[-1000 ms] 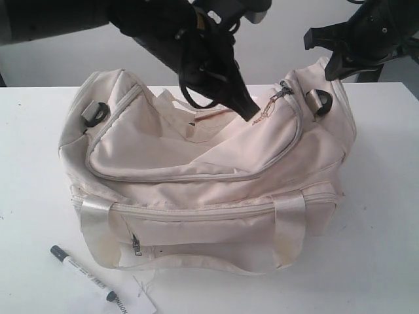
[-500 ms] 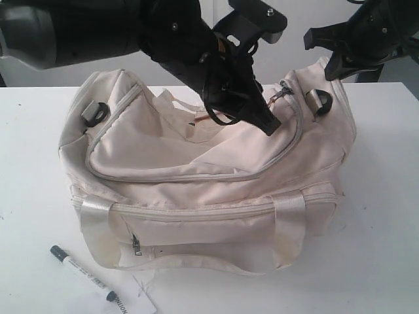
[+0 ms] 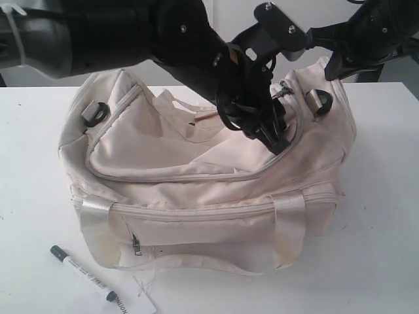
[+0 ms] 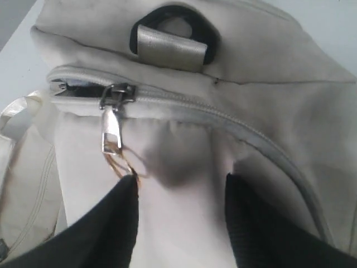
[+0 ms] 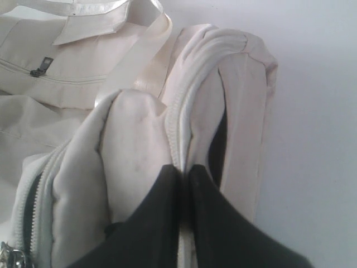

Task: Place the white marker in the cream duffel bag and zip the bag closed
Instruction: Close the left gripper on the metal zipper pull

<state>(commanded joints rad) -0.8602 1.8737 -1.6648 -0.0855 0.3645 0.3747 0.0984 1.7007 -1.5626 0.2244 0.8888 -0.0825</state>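
One cream duffel bag (image 3: pixel 196 176) sits in the middle of a white counter (image 3: pixel 380 229) as two dark robot arms reach over it from the top of the frame. The left gripper (image 3: pixel 276 136) crosses toward the bag's upper right and presses down on the top panel, its jaws apart with cream fabric showing between them in the left wrist view. One metal zipper slider (image 4: pixel 114 97) sits at that end of the curved top zipper. A gold ring (image 4: pixel 127 166) hanging from its pull lies right at one black fingertip (image 4: pixel 120 206). The right gripper (image 3: pixel 332 65), at the upper right of the frame, has its jaws together, clamped on a fold of the bag's end beside the zipper seam, as the right wrist view shows. Two black end rings are visible, one at the bag's upper left (image 3: pixel 96 113) and one at its upper right (image 3: pixel 319 101). Two shiny straps (image 3: pixel 288 226) run down the front face. The single white marker (image 3: pixel 84 273), dark at both tips, lies outside the bag on the counter at the lower left of the frame, apart from both grippers. One paper tag (image 3: pixel 141 302) with black print lies just beside its lower end.
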